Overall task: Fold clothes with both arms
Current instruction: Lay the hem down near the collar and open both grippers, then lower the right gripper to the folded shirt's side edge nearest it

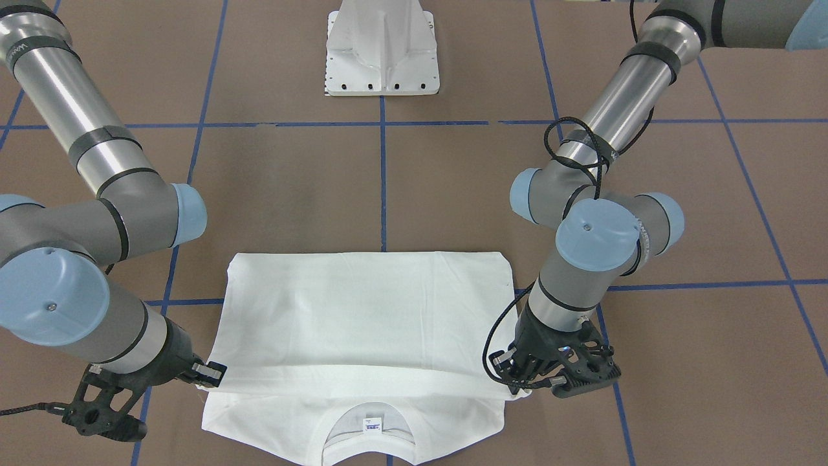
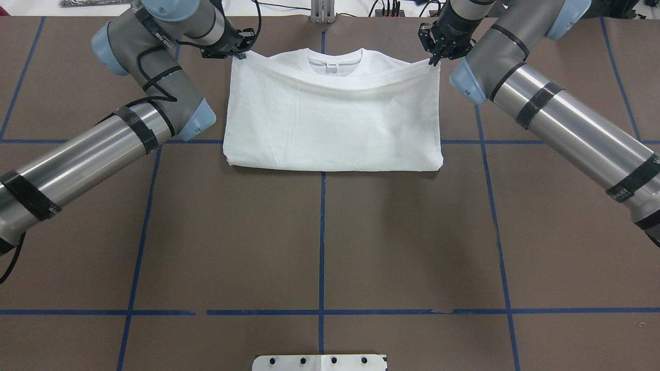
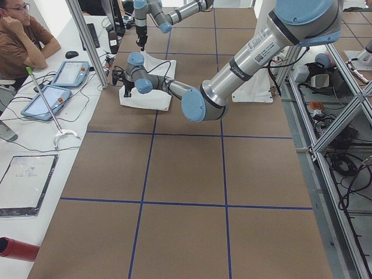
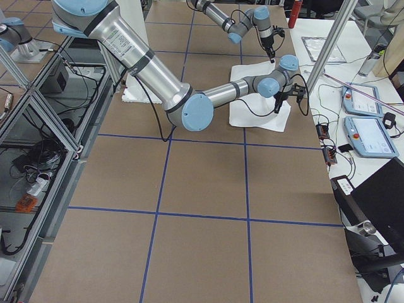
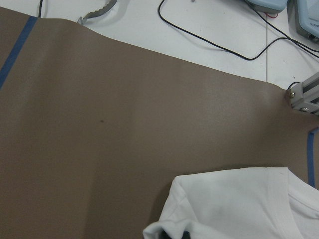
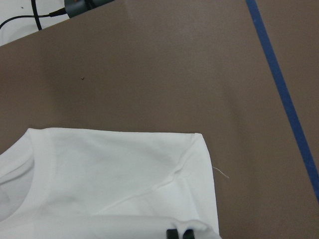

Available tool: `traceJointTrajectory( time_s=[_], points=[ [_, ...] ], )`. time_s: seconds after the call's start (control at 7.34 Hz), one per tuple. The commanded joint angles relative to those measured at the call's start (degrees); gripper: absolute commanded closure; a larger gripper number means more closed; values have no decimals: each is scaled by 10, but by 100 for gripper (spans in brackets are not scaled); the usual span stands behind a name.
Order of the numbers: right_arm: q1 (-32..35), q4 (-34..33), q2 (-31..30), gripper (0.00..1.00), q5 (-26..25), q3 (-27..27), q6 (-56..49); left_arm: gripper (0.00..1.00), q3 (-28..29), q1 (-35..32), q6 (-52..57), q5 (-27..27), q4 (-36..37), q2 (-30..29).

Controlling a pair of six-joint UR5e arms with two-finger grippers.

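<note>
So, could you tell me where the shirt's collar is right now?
Overhead, the T-shirt's collar sits top centre, between the left gripper and right gripper.

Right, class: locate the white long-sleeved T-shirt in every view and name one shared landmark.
Exterior front-facing: white long-sleeved T-shirt, bottom centre.
Overhead exterior: the shirt, top centre.
Exterior left: the shirt, small, upper left.
Exterior right: the shirt, upper part, right of centre.
Left wrist-mounted: the shirt, bottom right.
Right wrist-mounted: the shirt, bottom left.
Shared landmark: ribbed round collar, on the shirt's edge farthest from the robot.
</note>
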Motion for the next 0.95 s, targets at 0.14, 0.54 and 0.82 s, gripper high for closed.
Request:
traceJointTrajectory(
  time_s=[0.14, 0.54, 0.82],
  points=[
    [-7, 1, -3, 51, -14, 1, -1, 44, 4, 1, 1, 0, 1, -2],
    [-9, 0, -32, 0, -23, 49, -45, 0, -7, 4, 7, 26, 5, 5],
    [-65, -6, -139, 0, -22, 205, -34, 0, -113, 4, 8, 22, 60, 50]
  ],
)
